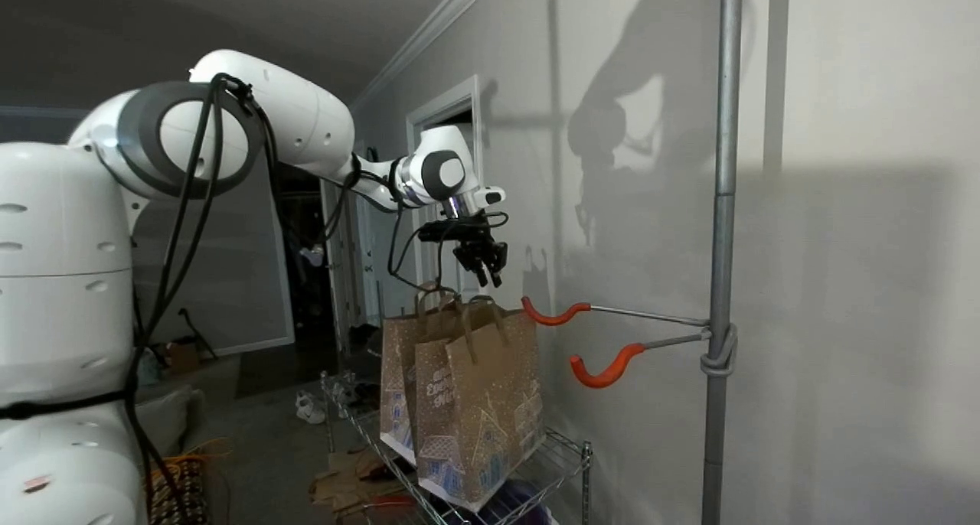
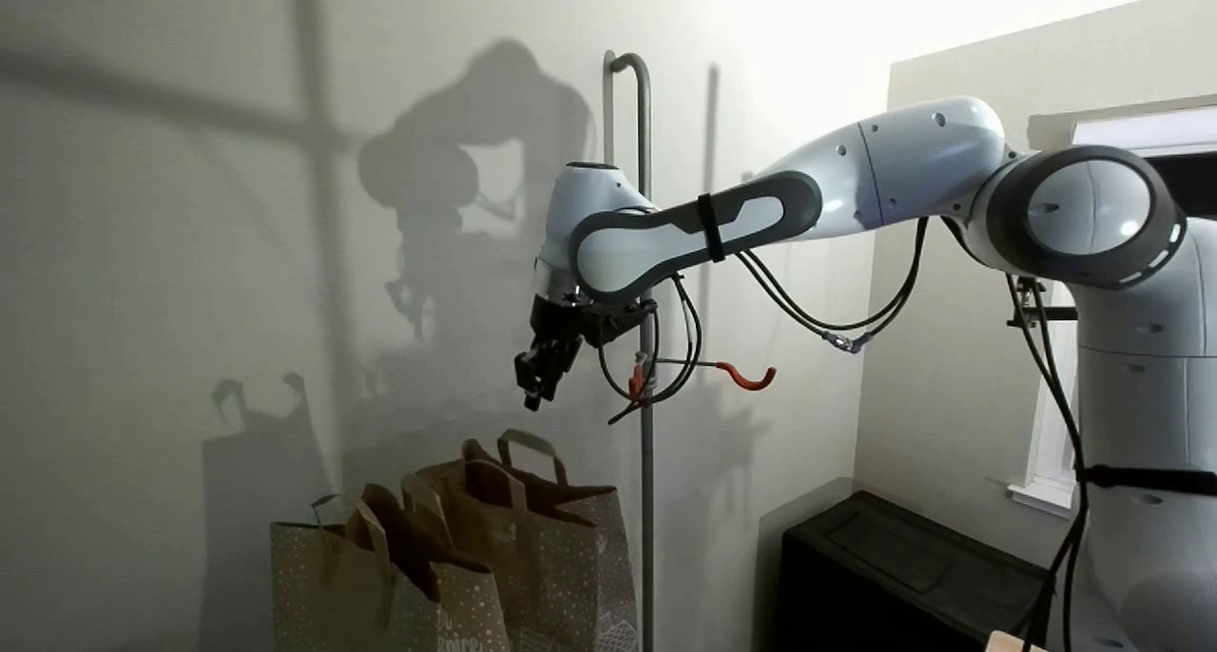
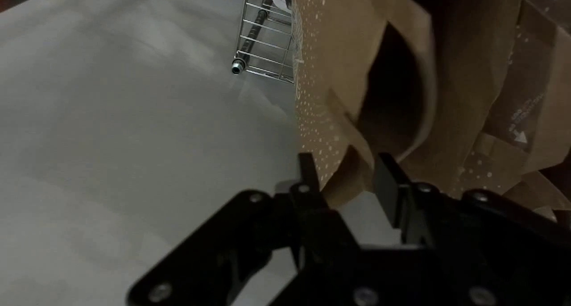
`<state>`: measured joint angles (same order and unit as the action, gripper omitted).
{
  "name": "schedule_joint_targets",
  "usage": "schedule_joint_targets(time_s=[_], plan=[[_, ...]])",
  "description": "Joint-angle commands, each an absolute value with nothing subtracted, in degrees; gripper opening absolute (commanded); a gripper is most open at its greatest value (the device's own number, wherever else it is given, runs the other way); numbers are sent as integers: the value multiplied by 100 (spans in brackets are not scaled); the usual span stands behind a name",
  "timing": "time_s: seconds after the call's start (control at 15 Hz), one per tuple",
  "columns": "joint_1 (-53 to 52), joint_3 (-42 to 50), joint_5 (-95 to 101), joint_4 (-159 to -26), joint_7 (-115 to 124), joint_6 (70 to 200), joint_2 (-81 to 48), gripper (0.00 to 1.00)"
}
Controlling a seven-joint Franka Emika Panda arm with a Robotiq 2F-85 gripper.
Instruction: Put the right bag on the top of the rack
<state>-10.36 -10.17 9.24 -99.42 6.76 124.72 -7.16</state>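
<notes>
The right bag is a tall brown kraft paper bag with white dots and paper loop handles. It stands upright on the rack in both exterior views (image 1: 490, 402) (image 2: 542, 557). It also shows in the wrist view (image 3: 319, 65), its handle loop beyond the fingertips. The rack of silvery wire shows under the bags in an exterior view (image 1: 563, 456), and its corner shows in the wrist view (image 3: 267, 43). My gripper (image 1: 490, 280) is open and empty, pointing down above the bags and apart from them. It also shows in an exterior view (image 2: 532, 400) and the wrist view (image 3: 343, 163).
A similar paper bag (image 1: 398, 379) stands beside the right bag, also in an exterior view (image 2: 333, 576). A grey pole (image 1: 723, 203) with orange hooks (image 1: 609, 368) stands near the rack. The wall (image 2: 143, 300) is close behind. A black bin (image 2: 903, 576) stands near the arm.
</notes>
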Motion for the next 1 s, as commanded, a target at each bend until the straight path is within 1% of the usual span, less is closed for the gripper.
schedule_joint_targets(time_s=[0.0,0.27,0.33,0.6,0.67,0.93], plan=[[-1003,-953,709,-10035,517,12550,-647,71],[-994,-873,802,-10101,622,12501,-545,95],[-986,-857,790,-10123,621,12493,-516,99],[-961,-818,758,-10209,646,12509,-396,100],[-1007,-831,853,-9926,680,12440,-646,100],[-1000,-818,854,-9964,681,12440,-587,100]])
